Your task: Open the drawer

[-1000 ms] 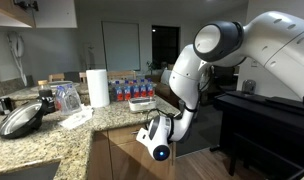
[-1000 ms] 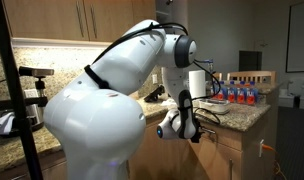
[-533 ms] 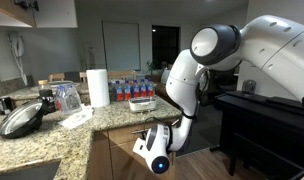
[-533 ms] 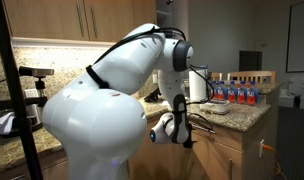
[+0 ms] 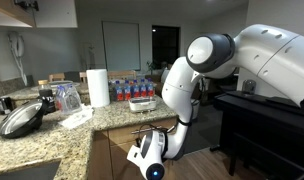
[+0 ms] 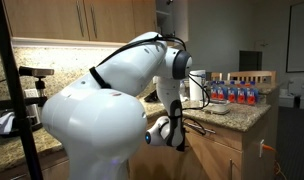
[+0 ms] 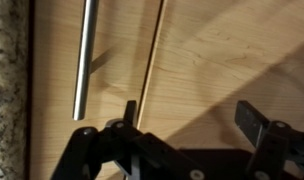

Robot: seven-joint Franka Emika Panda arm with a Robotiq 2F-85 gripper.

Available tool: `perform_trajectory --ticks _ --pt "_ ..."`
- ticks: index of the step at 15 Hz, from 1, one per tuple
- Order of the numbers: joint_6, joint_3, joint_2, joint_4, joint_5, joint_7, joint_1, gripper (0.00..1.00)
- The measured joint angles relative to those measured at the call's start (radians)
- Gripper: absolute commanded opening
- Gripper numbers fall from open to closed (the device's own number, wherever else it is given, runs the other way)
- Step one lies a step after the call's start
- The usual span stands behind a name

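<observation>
Since a second ago the arm has sunk toward 7 o'clock. The gripper now stands spread, holding nothing. The drawer sits under the granite countertop. Its long silver handle runs about 9 to 3 o'clock. The wrist view shows the handle most clearly.

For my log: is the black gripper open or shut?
Open: the wrist view shows the black gripper spread wide, empty, clear of the silver bar handle.

drawer — matt light wood | handle — brushed silver metal | countertop: speckled stone
</observation>
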Motion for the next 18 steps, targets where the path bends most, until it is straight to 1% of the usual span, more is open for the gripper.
perform_trajectory --ticks 4,8,12,18 --pt "-0.019 0.02 -0.019 -0.005 -0.001 0.035 0.002 1.0" --pt "-0.083 0.025 -0.06 -0.035 -0.001 0.093 0.004 1.0" --pt "-0.126 0.019 -0.11 -0.084 0.006 0.129 0.001 1.0" --pt "-0.128 -0.008 -0.161 -0.11 0.014 0.155 -0.009 1.0"
